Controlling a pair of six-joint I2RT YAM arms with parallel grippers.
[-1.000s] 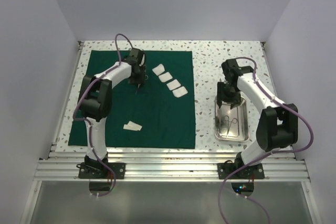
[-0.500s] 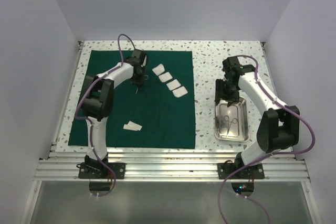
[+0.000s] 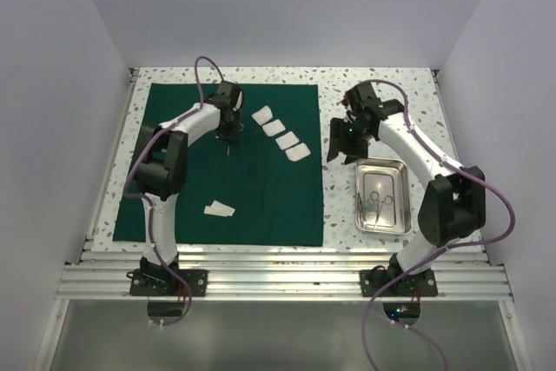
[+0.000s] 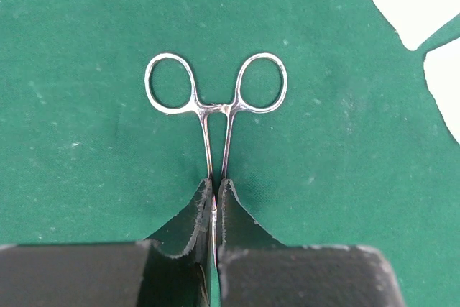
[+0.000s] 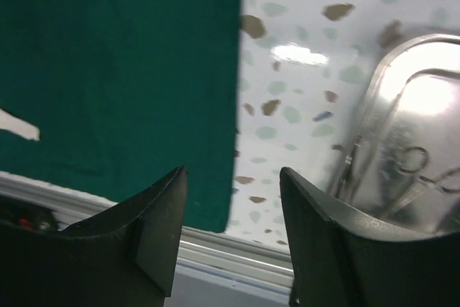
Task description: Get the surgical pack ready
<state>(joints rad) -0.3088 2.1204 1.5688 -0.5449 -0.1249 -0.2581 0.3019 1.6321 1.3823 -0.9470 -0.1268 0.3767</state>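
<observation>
The right pincer (image 3: 337,149) has come off the tray (image 3: 396,175): a second ago it hung low over the tray's far end, and now it has swung left and sits above the bare worktop (image 3: 373,84), between the tray and the right edge of the cloth (image 3: 261,197). Its wrist view shows the fingers spread with nothing between them, so it left empty, and the thin steel instruments (image 3: 375,204) lie in the tray as before. The left pincer (image 4: 215,186) has barely shifted. It has just closed on the shanks of a pair of forceps (image 4: 215,109), whose 2 rings lie flat on the cloth beside the row of 4 gauze squares (image 3: 287,139); 2 more overlapping squares lie apart, nearer the arm bases. The cloth is spread open on the left half of the worktop, with the tray just off its right side. For the task, this looks like the forceps being gripped on the cloth while the right arm clears away or heads for the cloth. The tray's instruments have yet to be brought over, and no folding has begun.
</observation>
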